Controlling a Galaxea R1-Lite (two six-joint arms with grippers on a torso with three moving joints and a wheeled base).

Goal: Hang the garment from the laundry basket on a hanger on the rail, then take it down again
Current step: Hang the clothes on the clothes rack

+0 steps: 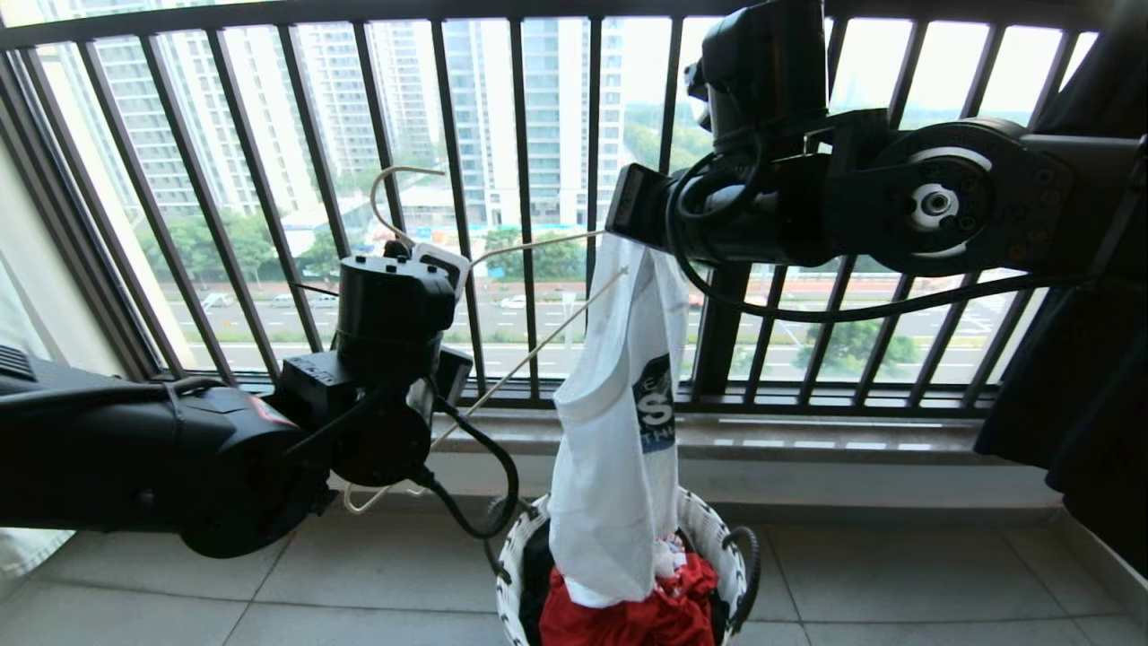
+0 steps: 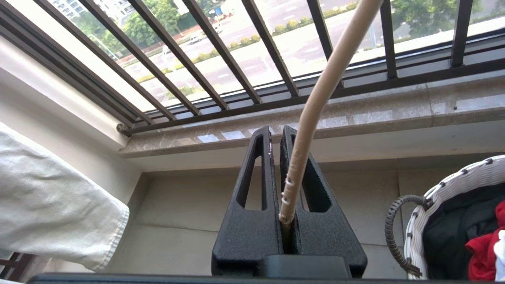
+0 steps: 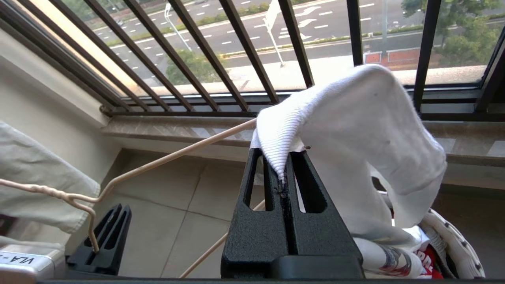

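The white garment with its dark chest print hangs from my right gripper, which is shut on its ribbed neck. Its lower end still lies in the laundry basket on the floor. My left gripper is shut on the cream wire hanger just below its hook. The hanger slants towards the garment, and its far end is hidden behind the neck cloth. The left gripper is to the left of the garment and lower than the right one. The rail is out of view.
A black window guard of vertical bars stands above a stone sill right behind the arms. A red cloth and dark clothes lie in the basket. A black garment hangs at the right, and a pale cloth at the left.
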